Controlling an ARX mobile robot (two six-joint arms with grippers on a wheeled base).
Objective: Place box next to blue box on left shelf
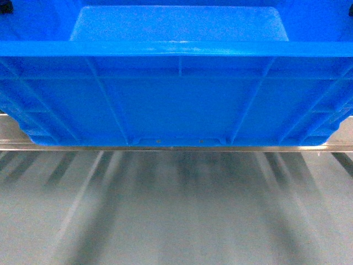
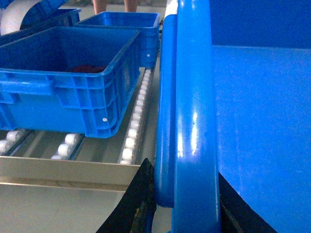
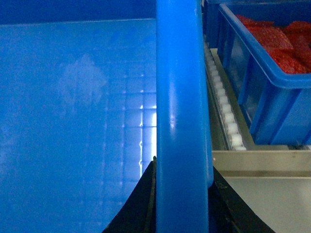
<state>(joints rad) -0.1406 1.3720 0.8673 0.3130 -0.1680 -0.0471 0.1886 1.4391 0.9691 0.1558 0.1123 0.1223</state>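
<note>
The box, a big bright blue ribbed crate, fills the top of the head view, its bottom edge level with the left shelf's grey front rail. My left gripper is shut on the box's thick left rim, with a black finger on each side. Over on the right rim, my right gripper is shut the same way. To the left, the blue box sits on the shelf's white rollers with something dark red inside. A bare roller lane lies between it and the held box.
A second blue crate stands behind the blue box. To the right, another blue crate holding red packets sits beside a roller rail. Someone's legs show at the far end. Grey floor lies below, blurred.
</note>
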